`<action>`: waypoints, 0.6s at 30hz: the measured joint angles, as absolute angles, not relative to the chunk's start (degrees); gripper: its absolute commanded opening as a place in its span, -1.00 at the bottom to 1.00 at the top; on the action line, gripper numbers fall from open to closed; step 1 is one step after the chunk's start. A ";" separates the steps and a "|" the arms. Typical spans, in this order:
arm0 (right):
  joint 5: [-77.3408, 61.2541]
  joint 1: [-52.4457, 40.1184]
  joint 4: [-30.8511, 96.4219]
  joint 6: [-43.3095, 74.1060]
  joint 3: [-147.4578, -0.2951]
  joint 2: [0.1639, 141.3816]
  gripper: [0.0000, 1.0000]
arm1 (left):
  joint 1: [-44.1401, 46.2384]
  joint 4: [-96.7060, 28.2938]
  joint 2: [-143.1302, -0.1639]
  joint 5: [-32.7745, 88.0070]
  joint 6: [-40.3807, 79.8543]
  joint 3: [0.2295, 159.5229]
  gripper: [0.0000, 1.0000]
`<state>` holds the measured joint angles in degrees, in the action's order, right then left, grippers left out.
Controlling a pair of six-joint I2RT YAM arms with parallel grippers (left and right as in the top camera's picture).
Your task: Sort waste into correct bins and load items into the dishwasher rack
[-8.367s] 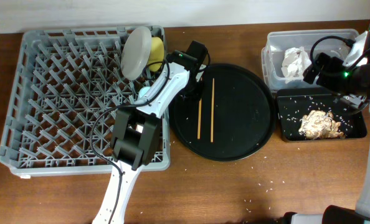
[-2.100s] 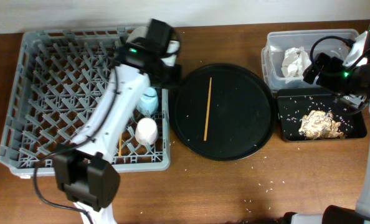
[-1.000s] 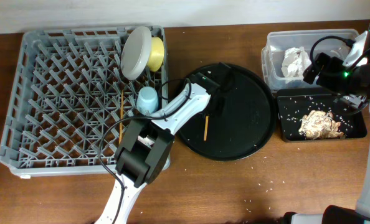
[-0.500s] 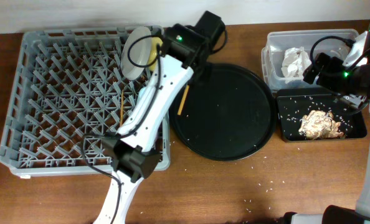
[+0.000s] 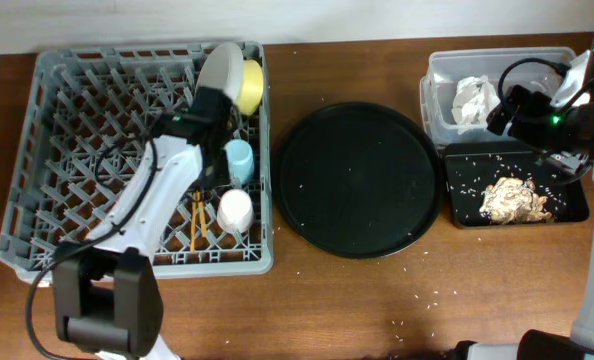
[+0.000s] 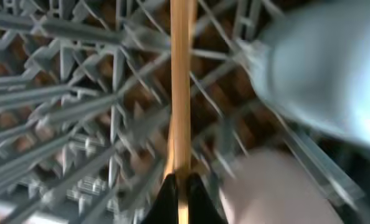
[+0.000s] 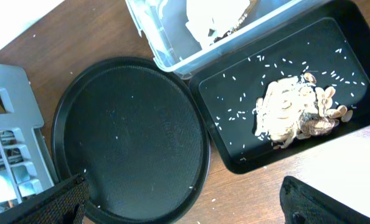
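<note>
1. The second chopstick (image 6: 180, 93), carried over the rim of the round black tray (image 5: 359, 180) half a second earlier, had been brought into the dishwasher rack (image 5: 77, 130). The left arm (image 5: 152, 195) had been swung back over the rack with it.
2. The chopsticks (image 5: 195, 218) were recorded side by side in the rack's front right part, just left of the pale pink cup (image 5: 235, 208).
3. In the wrist view the left gripper (image 6: 179, 193) was seen clamped on the second chopstick, fingertips pressed together on its near end. The stick ran straight ahead over the lattice.
4. The light blue cup (image 5: 239, 160) was noted along the rack's right edge, between the pink cup and the plate (image 5: 219, 68).
5. The plate was stood on edge at the rear right corner, with the yellow bowl (image 5: 251, 85) just beside it on the right.
6. The round black tray was set on the table (image 5: 377, 300) just right of the rack, with pale grains scattered on it.
7. The clear tub (image 5: 435, 110) was placed at the far right, with the napkin (image 5: 474, 97) inside.
8. The black tray (image 5: 467, 205) lay just in front of the tub. It held the food scraps (image 5: 515, 198) and loose grains.
9. The right gripper (image 7: 182, 186) was held above those bins, its fingers (image 7: 334, 202) spread wide apart.
</note>
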<state>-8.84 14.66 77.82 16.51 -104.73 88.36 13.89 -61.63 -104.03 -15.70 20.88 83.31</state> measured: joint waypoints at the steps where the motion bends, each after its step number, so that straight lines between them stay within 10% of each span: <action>1: -8.82 14.66 77.78 16.53 -104.73 88.36 0.97 | 12.38 -59.61 -104.03 -15.70 20.62 81.21 -0.93; 4: -8.84 14.66 77.84 16.53 -104.73 88.36 0.97 | 10.31 -55.94 -104.03 -14.90 18.87 78.28 0.27; 12: -8.84 14.66 77.78 16.53 -104.73 88.36 0.97 | 9.26 -60.60 -102.45 -8.95 17.54 86.35 0.48; 14: -8.84 14.66 77.80 16.53 -104.73 88.36 0.97 | 10.07 -60.75 -97.43 -2.98 17.37 94.76 0.99; 18: -8.84 14.66 77.82 16.53 -104.73 88.36 0.97 | 10.15 -60.69 -80.93 1.43 17.12 101.41 0.99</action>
<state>-8.84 14.66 77.82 16.53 -104.73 88.36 10.15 -60.69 -80.93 1.43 17.12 101.41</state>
